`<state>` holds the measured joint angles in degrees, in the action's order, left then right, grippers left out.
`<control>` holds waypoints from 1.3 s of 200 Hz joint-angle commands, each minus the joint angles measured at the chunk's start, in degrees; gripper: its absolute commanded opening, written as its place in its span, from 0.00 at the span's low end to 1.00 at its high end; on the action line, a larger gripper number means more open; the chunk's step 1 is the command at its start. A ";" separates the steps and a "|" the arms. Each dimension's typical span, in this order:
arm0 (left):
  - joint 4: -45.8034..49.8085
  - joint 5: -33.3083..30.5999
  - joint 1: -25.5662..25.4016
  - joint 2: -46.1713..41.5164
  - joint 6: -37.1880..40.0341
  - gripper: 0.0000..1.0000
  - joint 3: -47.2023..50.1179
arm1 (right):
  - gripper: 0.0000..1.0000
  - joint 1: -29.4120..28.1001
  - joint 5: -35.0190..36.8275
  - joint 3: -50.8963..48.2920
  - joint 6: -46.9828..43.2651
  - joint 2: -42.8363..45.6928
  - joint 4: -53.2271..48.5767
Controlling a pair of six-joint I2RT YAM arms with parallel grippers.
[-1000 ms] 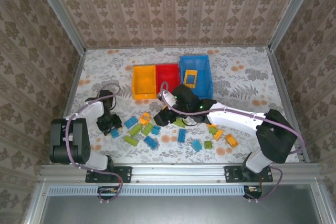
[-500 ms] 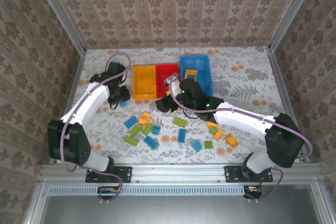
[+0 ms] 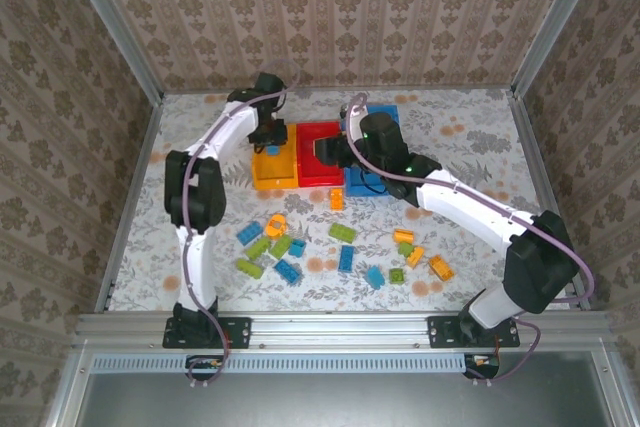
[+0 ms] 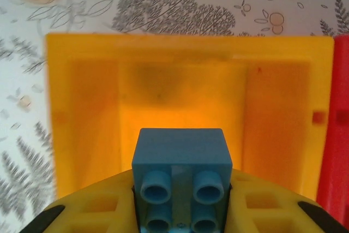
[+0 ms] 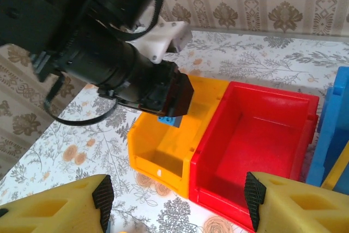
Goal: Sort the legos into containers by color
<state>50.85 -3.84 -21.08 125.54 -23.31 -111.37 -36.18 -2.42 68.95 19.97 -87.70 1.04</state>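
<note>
Left gripper [image 3: 270,135] pinches a blue brick [image 4: 182,162] over the yellow bin [image 4: 180,88], left of the red bin [image 5: 256,135]. Right gripper [image 5: 177,197] gapes wide, empty. Loose legos [image 3: 343,232] litter the near floral table [image 3: 470,147], wallpaper [image 3: 330,17] around.

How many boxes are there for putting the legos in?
3. The yellow-orange box is on the left, the red box in the middle, the blue box on the right, partly covered by the right arm.
</note>
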 commanded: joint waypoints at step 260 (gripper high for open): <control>-9.09 6.59 -2.56 -54.82 -15.08 0.66 48.37 | 0.67 -9.38 -2.02 -5.31 -23.07 -13.50 -29.70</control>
<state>42.61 2.02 -23.44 76.53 -34.39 -67.88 -44.53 -3.42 62.06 -2.87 -99.63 -26.33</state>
